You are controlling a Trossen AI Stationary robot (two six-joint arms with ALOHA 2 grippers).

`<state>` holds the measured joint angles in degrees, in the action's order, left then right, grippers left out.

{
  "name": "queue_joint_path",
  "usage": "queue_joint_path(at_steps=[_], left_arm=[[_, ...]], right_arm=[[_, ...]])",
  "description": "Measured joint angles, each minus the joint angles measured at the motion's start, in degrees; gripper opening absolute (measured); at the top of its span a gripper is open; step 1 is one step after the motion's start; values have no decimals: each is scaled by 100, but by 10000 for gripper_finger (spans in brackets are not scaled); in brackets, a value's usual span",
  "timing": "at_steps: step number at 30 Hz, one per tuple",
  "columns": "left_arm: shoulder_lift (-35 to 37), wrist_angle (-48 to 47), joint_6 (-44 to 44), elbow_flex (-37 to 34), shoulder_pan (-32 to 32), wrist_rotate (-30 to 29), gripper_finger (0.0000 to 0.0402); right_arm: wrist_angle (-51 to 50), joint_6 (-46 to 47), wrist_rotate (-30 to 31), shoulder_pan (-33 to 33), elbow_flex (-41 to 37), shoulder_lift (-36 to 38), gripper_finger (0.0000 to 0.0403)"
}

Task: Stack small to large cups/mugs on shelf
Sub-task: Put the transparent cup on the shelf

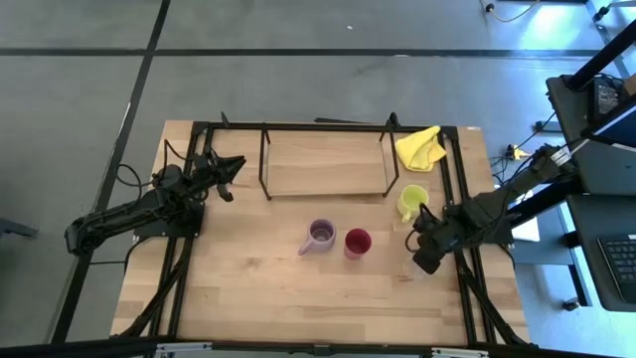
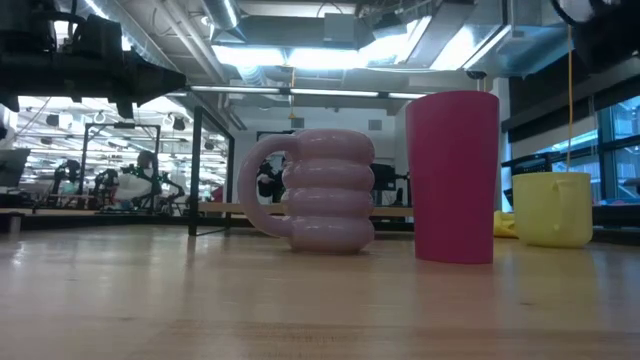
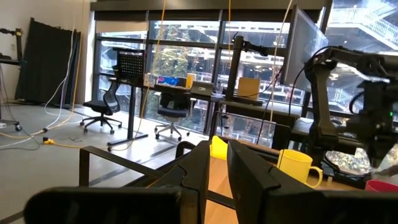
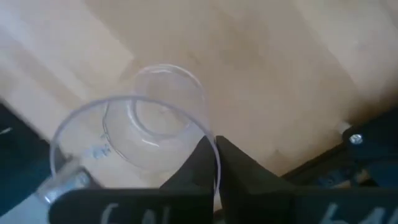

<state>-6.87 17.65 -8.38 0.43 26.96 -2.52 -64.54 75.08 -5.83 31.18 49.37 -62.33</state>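
Note:
The tiny clear glass is at the table's right side, in my right gripper, which is shut on its rim; in the high view this gripper is just nearer than the yellow-green mug. The pale lilac mug and the dark red cup stand upright side by side mid-table, in front of the shelf. They also show in the low view, lilac mug and red cup. My left gripper is slightly open and empty, raised by the shelf's left end. My right gripper pinches the clear glass's rim, with one finger inside the glass and the other outside it. The fingers come from above, pointing down. The glass's mouth faces up; whether its base is on the table I cannot tell.
A crumpled yellow cloth lies at the shelf's far right corner. The black outer table frame runs along the table's sides, close to my right gripper. Bare wood lies along the near half of the table.

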Motion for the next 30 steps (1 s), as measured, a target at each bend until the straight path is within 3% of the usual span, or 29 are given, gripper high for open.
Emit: queue_joint_path(at_steps=[3,6,11,16,23,30], left_arm=[[0,0,0,0,1,1,52],[0,-1,2,0,2,1,52],[1,0,2,0,1,0,52],[0,-2,2,0,2,0,52],[0,-2,2,0,2,0,52],[0,0,2,0,0,0,52]], right_arm=[[-349,-741,0,-412,658,-93,5],[-864,-2121,241,-881,1421,-423,4],[-1603,-4793,437,-1948,2604,-1385,4],[-1762,-6537,548,-3106,3563,-2253,6],[-1530,-8002,693,-4590,4723,-3162,6],[-968,-8548,273,-5925,4653,-3762,7]])
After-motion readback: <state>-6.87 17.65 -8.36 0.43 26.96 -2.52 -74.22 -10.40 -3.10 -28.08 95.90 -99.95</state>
